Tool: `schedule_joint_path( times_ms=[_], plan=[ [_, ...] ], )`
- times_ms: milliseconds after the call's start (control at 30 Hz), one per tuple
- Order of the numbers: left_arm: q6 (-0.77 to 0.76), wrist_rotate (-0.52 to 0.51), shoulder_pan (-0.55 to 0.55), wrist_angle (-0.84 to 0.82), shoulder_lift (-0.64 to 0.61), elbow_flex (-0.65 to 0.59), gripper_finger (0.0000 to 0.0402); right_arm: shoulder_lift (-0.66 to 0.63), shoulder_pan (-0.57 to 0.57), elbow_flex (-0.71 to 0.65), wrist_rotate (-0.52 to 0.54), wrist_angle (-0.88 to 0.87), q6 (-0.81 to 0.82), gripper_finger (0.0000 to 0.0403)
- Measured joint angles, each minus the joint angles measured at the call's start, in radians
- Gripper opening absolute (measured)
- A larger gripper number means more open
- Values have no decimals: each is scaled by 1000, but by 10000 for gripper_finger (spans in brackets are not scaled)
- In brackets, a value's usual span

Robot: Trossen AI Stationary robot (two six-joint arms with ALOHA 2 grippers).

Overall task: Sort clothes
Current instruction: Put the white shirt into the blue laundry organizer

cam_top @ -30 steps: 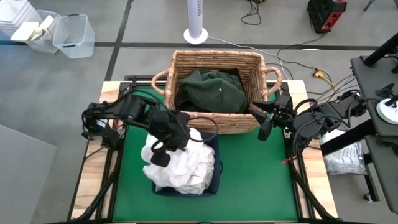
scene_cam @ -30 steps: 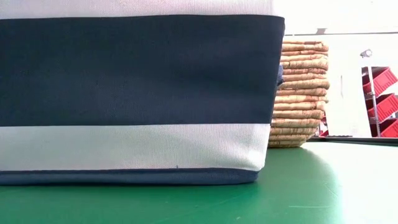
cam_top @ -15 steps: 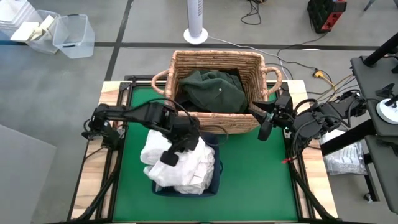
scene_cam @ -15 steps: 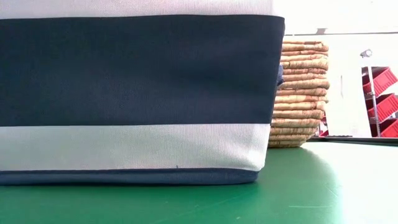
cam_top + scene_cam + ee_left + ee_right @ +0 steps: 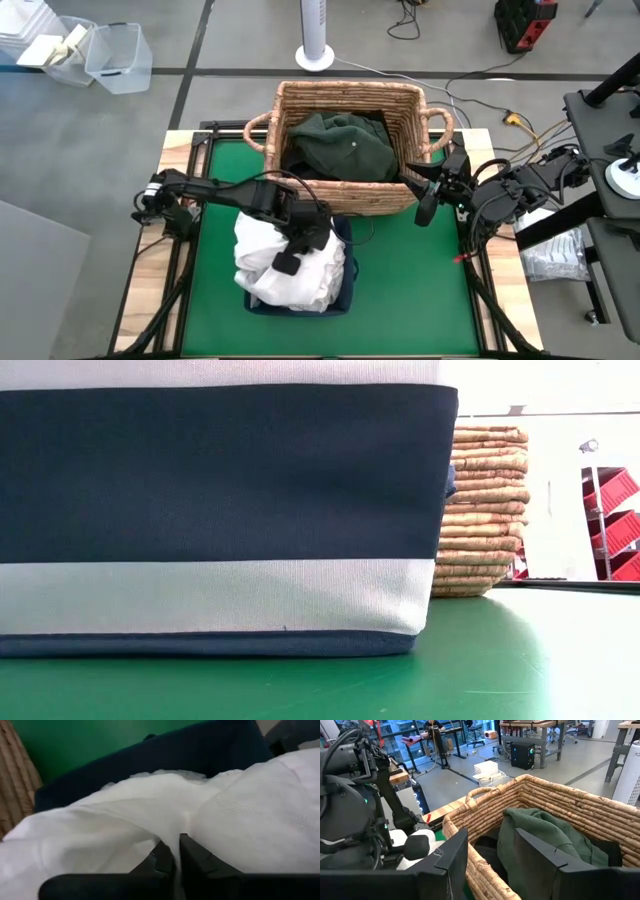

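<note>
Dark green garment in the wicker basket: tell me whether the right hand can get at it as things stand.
Probably yes. The right hand hangs open just outside the wicker basket, near its right handle, and the dark green garment lies uncovered on top. Only the basket's wall stands between them.

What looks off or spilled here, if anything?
Nothing spilled. The white clothes are heaped above the blue bin rim and bulge over its left edge. The left gripper is shut, pressing on that heap. The green garment sits inside the basket. The right gripper waits beside the basket.
</note>
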Motion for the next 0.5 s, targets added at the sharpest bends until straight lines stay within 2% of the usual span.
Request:
schedule_joint_path(
  times_ms=[133,267,500],
  plan=[
    [-31,27,0,-10,-1,46,29,0,0,0,0,0,0,151],
    [-49,24,0,-37,-1,145,64,0,0,0,0,0,0,151],
    [-57,-56,2,-196,-3,381,125,0,0,0,0,0,-2,151]
  ],
)
